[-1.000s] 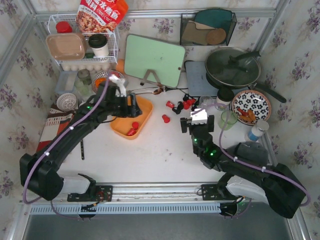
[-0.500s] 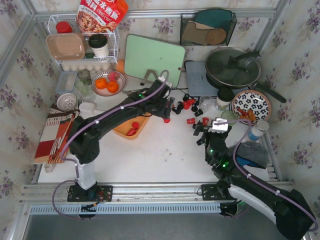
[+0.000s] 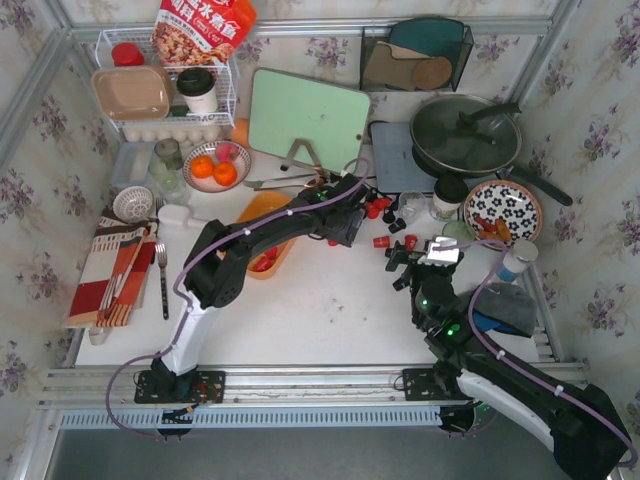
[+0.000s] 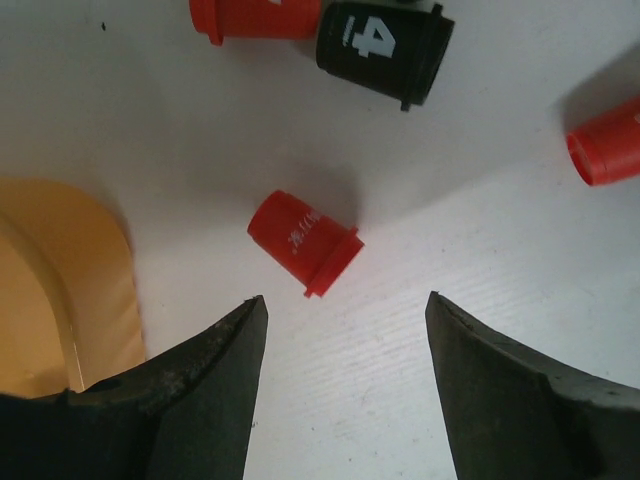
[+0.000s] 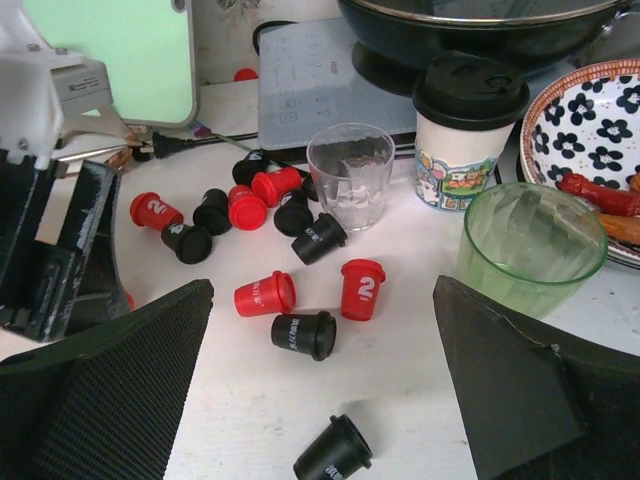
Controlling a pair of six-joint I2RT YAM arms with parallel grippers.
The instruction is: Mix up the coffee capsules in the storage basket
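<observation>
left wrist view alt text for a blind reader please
The open left gripper frames a red capsule lying on its side on the white table. The orange storage basket shows at left; a black capsule marked 4 and two more red capsules lie beyond.

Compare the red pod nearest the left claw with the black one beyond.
The red capsule carries tiny white print; the black capsule bears a large white 4. The red capsule lies just ahead of the left gripper; the black capsule, farther off. Both lie on their sides on the table.

Overhead view looks down from behind; wrist views (much nearer) share coffee capsules [image 3: 380,241].
</observation>
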